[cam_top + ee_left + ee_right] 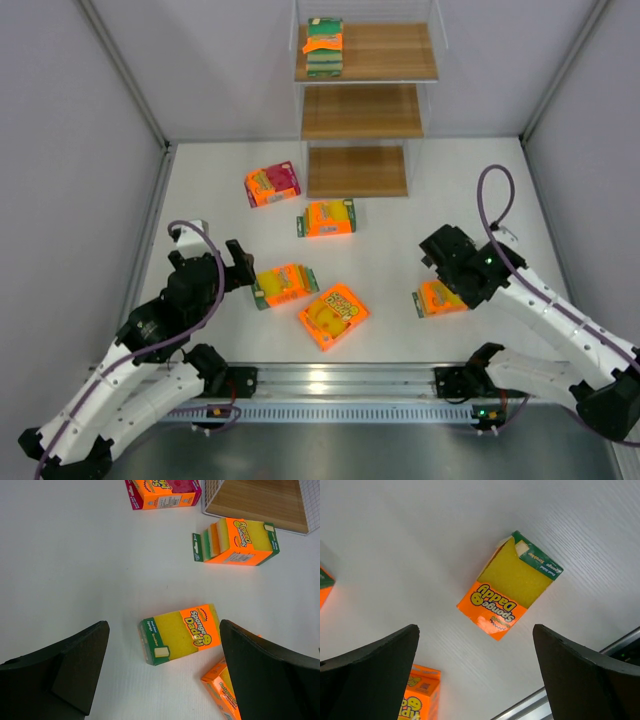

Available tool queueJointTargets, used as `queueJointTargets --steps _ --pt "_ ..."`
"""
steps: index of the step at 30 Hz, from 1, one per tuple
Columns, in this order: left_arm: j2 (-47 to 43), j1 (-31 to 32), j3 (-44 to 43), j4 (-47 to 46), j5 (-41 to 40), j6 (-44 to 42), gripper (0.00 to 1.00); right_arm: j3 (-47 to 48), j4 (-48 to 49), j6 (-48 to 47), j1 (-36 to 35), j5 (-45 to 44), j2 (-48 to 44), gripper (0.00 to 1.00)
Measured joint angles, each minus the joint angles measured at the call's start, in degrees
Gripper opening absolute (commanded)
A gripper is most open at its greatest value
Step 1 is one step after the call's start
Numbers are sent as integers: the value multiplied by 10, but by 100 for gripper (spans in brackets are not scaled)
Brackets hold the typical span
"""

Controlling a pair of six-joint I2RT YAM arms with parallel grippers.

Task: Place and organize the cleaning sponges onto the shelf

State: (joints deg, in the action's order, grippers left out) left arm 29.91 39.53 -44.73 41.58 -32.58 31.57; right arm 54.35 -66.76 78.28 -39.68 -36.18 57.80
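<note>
Hovering above white table (400, 200), both grippers are seen with jaws spread wide, nothing held. Over yellow-orange sponge pack (181, 633), left gripper (243, 266) is poised, pack framed between fingers (65, 670), untouched. Over second yellow-orange pack (511, 585), near table's near edge, right gripper (436, 268) is poised likewise. On shelf (365, 110) top board, left end, green-orange pack (324, 46) is set. Before shelf, pink-red pack (272, 184) and orange pack (328, 218) are lying on table; centre pack (333, 315) is seen between grippers

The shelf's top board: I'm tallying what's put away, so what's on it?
A green-and-orange sponge pack lies at the left end of the top board; the rest is bare wood. Whether more packs hide beneath it cannot be seen.
</note>
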Motion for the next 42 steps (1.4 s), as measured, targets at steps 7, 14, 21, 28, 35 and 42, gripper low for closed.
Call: queueJointTargets --steps 7,14,21,28,35,42 --pt "0 0 0 0 -1 0 98 70 -59 164 42 21 66 100" --pt "-11 0 0 0 -4 0 98 -55 5 185 130 110 70 99" --pt "-14 0 0 0 -5 0 98 -49 47 169 147 142 132 99" --pt "-14 0 0 0 -10 0 98 -66 93 163 151 164 147 99" --pt "-14 0 0 0 -10 1 98 -66 82 156 151 173 161 99" --pt "-14 0 0 0 -11 1 98 -49 54 158 151 168 151 99"
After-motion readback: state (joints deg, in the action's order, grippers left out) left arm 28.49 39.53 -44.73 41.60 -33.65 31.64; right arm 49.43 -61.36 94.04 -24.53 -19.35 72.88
